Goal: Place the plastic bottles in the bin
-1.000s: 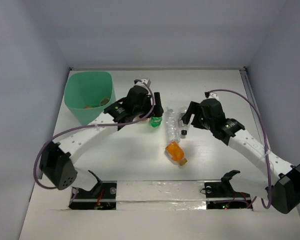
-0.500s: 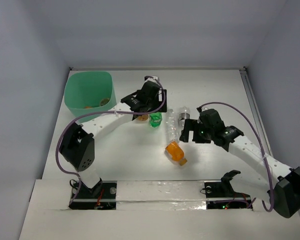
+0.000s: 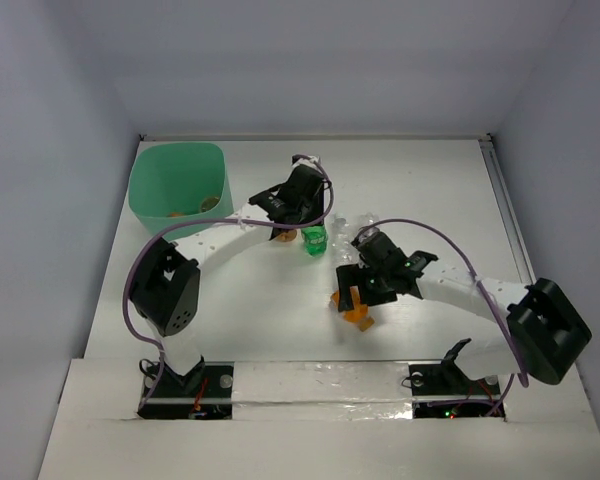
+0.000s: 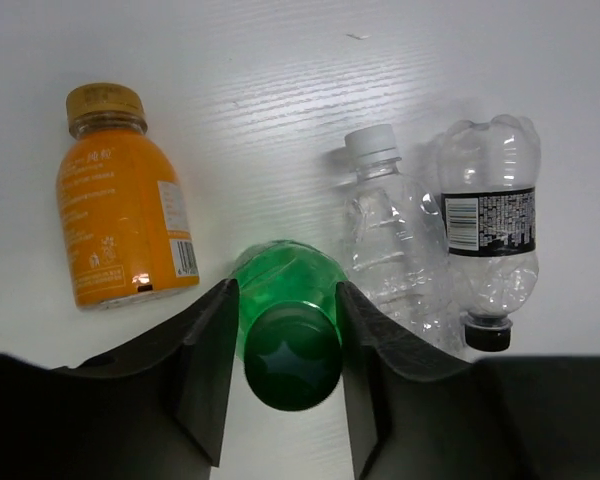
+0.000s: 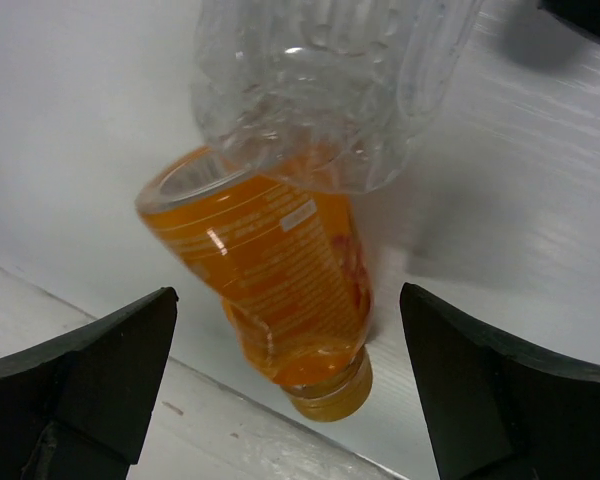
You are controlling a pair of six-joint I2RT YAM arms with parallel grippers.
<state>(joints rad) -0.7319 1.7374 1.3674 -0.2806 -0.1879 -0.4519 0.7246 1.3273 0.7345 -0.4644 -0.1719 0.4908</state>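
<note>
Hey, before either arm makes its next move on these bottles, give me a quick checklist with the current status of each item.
1. Left gripper straddles the upright green bottle: ok.
2. Left grip firm on it: cannot tell; the fingers sit close on both sides.
3. Right gripper open above the orange bottle lying under it: ok.
4. That orange bottle free of neighbours: not ok; a clear bottle overlaps its base end.
5. Bin upright, mouth open: ok.
</note>
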